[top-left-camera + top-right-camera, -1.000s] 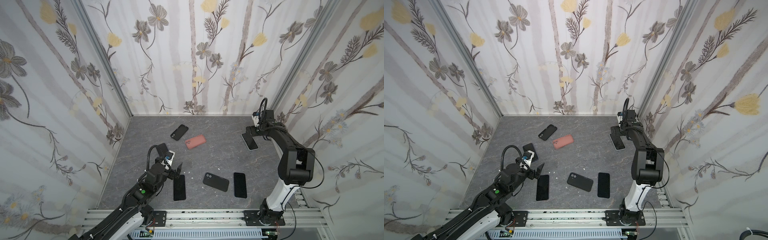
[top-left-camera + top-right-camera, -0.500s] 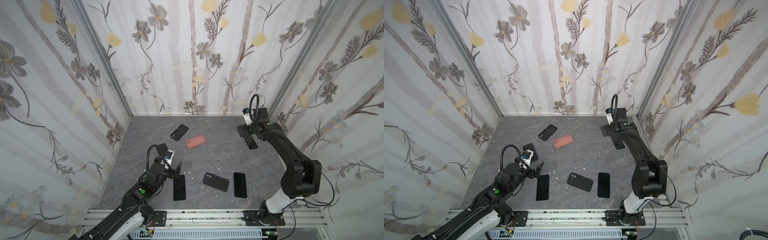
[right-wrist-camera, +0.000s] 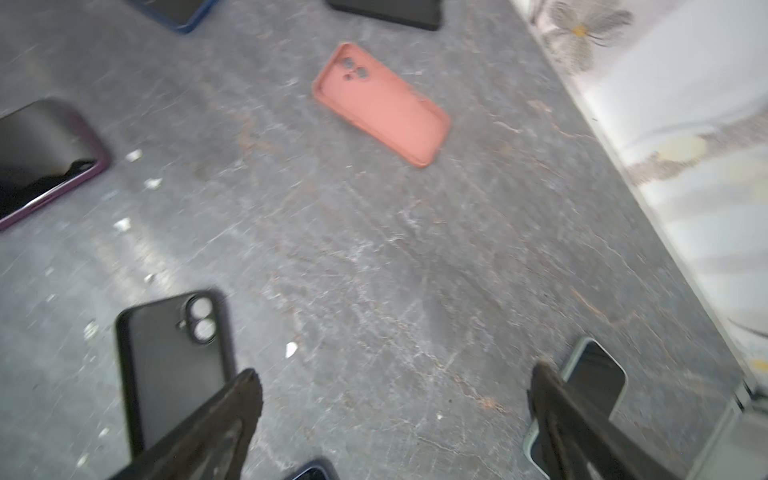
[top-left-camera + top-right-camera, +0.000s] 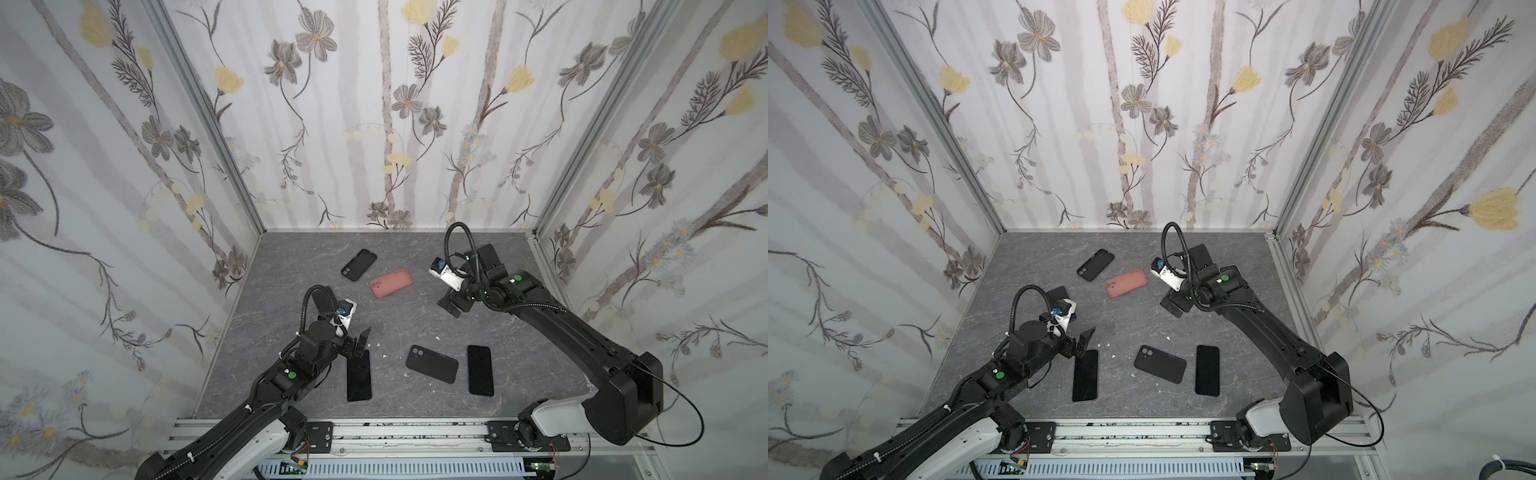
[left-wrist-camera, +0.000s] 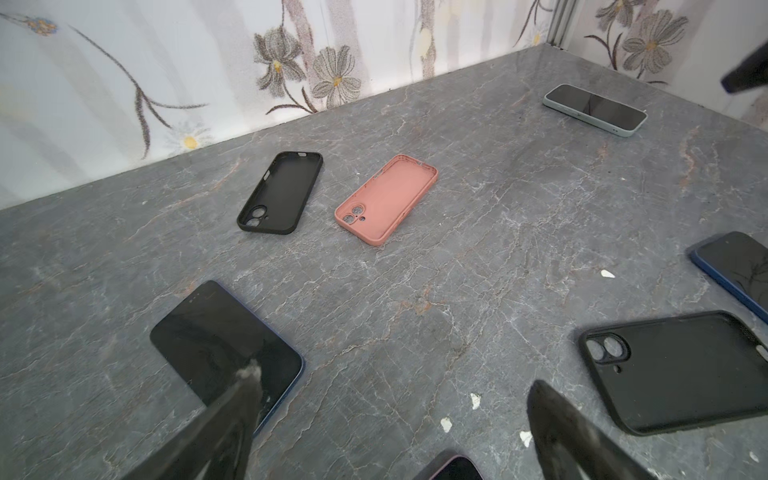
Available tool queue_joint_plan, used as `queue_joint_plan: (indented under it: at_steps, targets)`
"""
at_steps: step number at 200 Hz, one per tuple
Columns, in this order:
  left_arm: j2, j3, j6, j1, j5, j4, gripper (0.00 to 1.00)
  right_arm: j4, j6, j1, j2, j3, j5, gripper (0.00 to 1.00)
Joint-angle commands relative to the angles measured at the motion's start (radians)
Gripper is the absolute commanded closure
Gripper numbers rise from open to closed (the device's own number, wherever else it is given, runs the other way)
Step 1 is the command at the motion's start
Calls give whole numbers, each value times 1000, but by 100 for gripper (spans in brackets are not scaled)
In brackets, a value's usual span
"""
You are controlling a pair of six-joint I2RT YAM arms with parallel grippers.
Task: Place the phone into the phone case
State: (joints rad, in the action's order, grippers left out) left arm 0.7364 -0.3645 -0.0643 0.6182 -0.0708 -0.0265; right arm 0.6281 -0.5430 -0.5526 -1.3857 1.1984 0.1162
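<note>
Near the front of the grey table (image 4: 291, 257), a dark phone (image 4: 359, 376) lies flat, long axis front to back, its far end just below the left claw (image 4: 360, 344), wide and empty. The right claw (image 4: 453, 306), likewise wide and empty, hangs nearer the pink case (image 4: 390, 282).

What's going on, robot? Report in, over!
Left gripper and right gripper both open, holding nothing. Empty pink rubbery phone case lies hollow side up on grey marbled table. Black-screened flat phone lies by left gripper. Nothing blocks the case.
</note>
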Motion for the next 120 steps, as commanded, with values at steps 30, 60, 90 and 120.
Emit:
queue_joint_plan:
  at_steps: [30,60,90,120]
  targets:
    - [-2,-20,-71,2,124,-15,0,64,-120,-163,40,-142,109,0]
    - [-13,-43,-194,19,155,58,0,44,-108,-220,34,-218,126,0]
    - [-25,-53,-249,31,114,114,0,6,-32,-242,30,-256,78,0]
    - [-28,-85,-230,45,94,147,0,-9,331,-241,17,-202,-91,0]
